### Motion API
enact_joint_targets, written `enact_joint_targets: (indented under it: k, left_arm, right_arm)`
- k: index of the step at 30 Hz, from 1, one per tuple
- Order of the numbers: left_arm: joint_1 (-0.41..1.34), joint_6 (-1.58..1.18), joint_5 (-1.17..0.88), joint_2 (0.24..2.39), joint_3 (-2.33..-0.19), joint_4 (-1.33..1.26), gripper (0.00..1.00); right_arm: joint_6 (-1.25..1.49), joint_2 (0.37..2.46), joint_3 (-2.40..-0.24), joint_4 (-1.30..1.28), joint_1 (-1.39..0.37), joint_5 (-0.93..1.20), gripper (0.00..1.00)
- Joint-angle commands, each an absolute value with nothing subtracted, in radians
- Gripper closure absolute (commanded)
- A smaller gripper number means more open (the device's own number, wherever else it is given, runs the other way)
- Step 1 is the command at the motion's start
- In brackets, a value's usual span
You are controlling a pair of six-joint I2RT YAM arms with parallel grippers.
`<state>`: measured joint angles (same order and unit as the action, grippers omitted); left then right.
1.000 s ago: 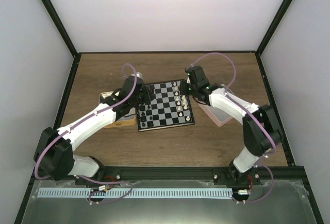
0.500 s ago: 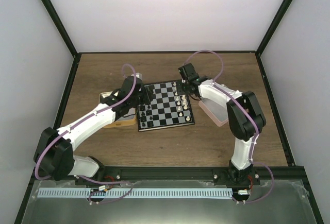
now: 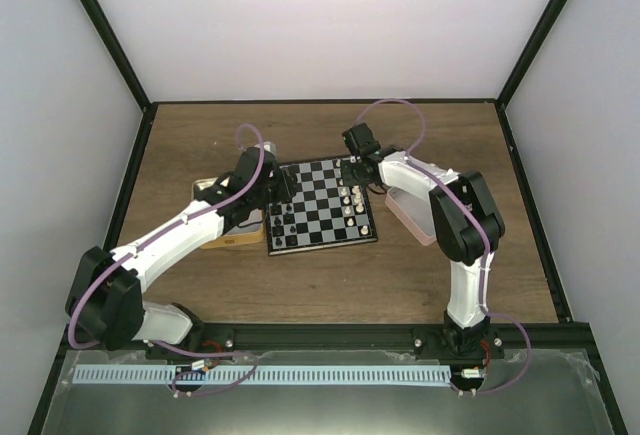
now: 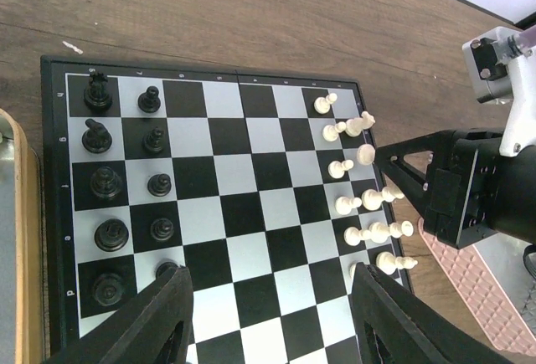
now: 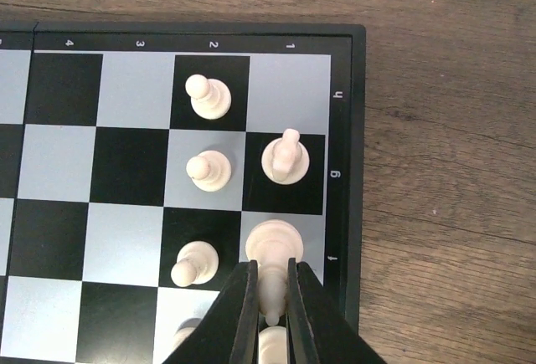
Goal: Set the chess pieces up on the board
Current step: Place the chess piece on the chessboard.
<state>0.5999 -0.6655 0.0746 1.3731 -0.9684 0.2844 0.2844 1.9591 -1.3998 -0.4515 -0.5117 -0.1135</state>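
Black and silvery-white checks mark the board [image 3: 318,217], which lies flat near the middle of the brown wooden surface [image 3: 200,135], between your two arms. Black chess pieces [image 4: 110,183] stand in two columns along its left side, and cream chess pieces [image 5: 209,96] stand in two columns along its right side; the squares between them are bare.

Your right claw [image 5: 270,268] is at the far right corner of the board, its fingers pressed onto a cream piece [image 5: 271,243] and pinching its slender part. That piece is over a light square in the outermost right column. A cream knight-like piece [image 5: 285,160] stands on the dark square next to it on the far side. Three cream pawns sit in the column just to the left.

Your left claw [image 4: 270,272] hangs over the near left part of the board with its fingers spread wide and nothing between them. One finger [image 4: 159,322] covers part of a black piece.

Just left of the board, touching its edge, you have the tan tray [image 4: 25,238], mostly under your left arm; you cannot tell what lies in it. Just right of the board lies the pink tray [image 3: 420,223], partly hidden by your right arm. Its textured side wall shows in the left wrist view.
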Motion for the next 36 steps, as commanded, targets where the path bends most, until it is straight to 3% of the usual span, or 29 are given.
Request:
enact_joint_targets:
  k: [1, 8, 16, 27, 36]
  left_arm:
    - [0.594, -0.647, 0.069, 1.386, -0.964, 0.290, 0.46]
    - [0.592, -0.647, 0.067, 1.393, -0.964, 0.293, 0.46]
    - [0.589, -0.653, 0.083, 1.383, -0.965, 0.307, 0.46]
    - [0.565, -0.667, 0.159, 1.347, -0.963, 0.351, 0.45]
    - [0.468, -0.734, 0.231, 1.310, -0.887, 0.371, 0.37]
  right_arm:
    - [0.270, 1.973, -1.448, -0.475, -0.505, -0.129, 0.96]
    - [0.268, 1.979, -1.453, -0.476, -0.505, -0.126, 0.93]
    - [0.279, 1.950, -1.456, -0.465, -0.505, -0.133, 0.80]
    - [0.294, 1.879, -1.444, -0.457, -0.505, -0.167, 0.76]
    - [0.321, 1.775, -1.403, -0.424, -0.505, -0.076, 0.67]
